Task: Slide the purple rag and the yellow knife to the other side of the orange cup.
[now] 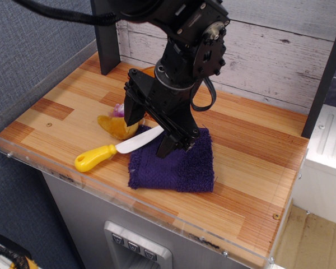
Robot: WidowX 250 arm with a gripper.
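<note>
The purple rag [176, 162] lies folded on the wooden table, front centre. The yellow knife [96, 158] lies to its left, with the white blade resting on the rag's upper left corner. My gripper [149, 132] points down over the blade with its jaws wide apart. One finger [132, 112] is beside the tan plush and the other finger [167, 147] is just above the rag. The gripper grips nothing. The orange cup is almost wholly hidden behind the arm; only an orange sliver [148, 70] shows.
A small tan plush toy [119, 126] sits just behind the knife, next to the left finger. A clear acrylic rim [56, 168] edges the table front and left. A dark post [105, 39] stands at the back left, and a white plank wall runs behind.
</note>
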